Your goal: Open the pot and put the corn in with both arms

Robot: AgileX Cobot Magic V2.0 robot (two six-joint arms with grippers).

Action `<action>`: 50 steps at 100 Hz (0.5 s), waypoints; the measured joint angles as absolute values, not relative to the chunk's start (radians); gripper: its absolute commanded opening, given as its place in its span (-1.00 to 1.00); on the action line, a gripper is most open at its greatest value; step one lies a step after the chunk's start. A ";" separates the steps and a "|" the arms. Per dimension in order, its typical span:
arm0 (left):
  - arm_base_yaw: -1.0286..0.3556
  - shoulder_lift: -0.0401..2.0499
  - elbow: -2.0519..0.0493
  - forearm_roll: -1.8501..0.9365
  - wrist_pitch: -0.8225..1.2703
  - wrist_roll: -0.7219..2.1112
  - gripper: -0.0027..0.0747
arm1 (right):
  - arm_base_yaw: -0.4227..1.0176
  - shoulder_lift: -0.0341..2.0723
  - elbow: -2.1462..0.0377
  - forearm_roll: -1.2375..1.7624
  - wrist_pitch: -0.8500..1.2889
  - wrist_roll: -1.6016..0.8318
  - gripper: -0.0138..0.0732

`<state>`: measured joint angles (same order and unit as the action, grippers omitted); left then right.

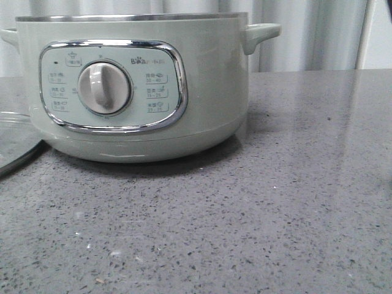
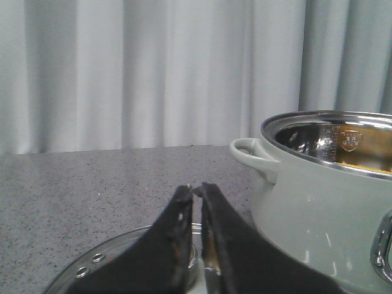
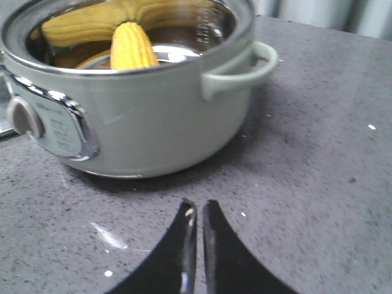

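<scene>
The pale green pot (image 1: 202, 92) stands open on the grey table, its dial facing the front camera. It also shows in the left wrist view (image 2: 306, 202) and the right wrist view (image 3: 153, 122). The yellow corn (image 3: 130, 48) leans inside the pot, reflected in the steel wall. My left gripper (image 2: 196, 188) is shut and empty, just above the glass lid (image 2: 92, 263), which lies flat on the table left of the pot. My right gripper (image 3: 197, 205) is shut and empty, over bare table in front of the pot's right side. Only a dark sliver of my right gripper shows in the front view, at the right edge.
The lid's edge (image 1: 12, 147) pokes in at the left of the front view. The pot's side handles (image 1: 260, 33) stick out. A pale curtain (image 2: 153, 73) hangs behind the table. Grey speckled tabletop (image 1: 275, 202) stretches to the right and front of the pot.
</scene>
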<state>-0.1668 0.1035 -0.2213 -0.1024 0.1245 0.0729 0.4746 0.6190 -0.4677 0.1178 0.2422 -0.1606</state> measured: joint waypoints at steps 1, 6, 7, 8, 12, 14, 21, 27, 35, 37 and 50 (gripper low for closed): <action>-0.167 0.102 -0.221 -0.103 0.124 0.073 -0.98 | 0.470 0.606 -0.460 0.120 0.234 -0.161 -0.83; -0.167 0.088 -0.219 -0.105 0.131 0.073 -0.98 | 0.455 0.554 -0.413 0.119 0.204 -0.158 -0.83; -0.167 0.084 -0.219 -0.105 0.133 0.073 -0.98 | 0.452 0.547 -0.400 0.119 0.201 -0.158 -0.83; -0.167 0.082 -0.218 -0.105 0.133 0.073 -0.98 | 0.448 0.532 -0.394 0.119 0.194 -0.158 -0.83; -0.167 0.068 -0.216 -0.108 0.151 0.073 -0.98 | 0.436 0.496 -0.361 0.120 0.177 -0.158 -0.83; -0.167 0.061 -0.216 -0.112 0.163 0.073 -0.98 | 0.429 0.475 -0.346 0.120 0.174 -0.158 -0.83; -0.167 0.035 -0.216 -0.136 0.220 0.073 -0.98 | 0.408 0.405 -0.301 0.120 0.164 -0.158 -0.83; -0.167 0.017 -0.216 -0.151 0.273 0.073 -0.98 | 0.392 0.343 -0.272 0.122 0.160 -0.158 -0.83; -0.167 -0.005 -0.216 -0.151 0.333 0.073 -0.98 | 0.379 0.265 -0.244 0.122 0.157 -0.158 -0.83; -0.167 -0.004 -0.216 -0.151 0.340 0.073 -0.98 | 0.376 0.244 -0.241 0.122 0.156 -0.158 -0.83; -0.167 -0.004 -0.213 -0.145 0.359 0.073 -0.98 | 0.372 0.131 -0.226 0.120 0.145 -0.158 -0.83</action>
<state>-0.1668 -0.0043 -0.2134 -0.1454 0.3594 0.0729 0.3719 0.1306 -0.2258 0.1196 0.1447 -0.1577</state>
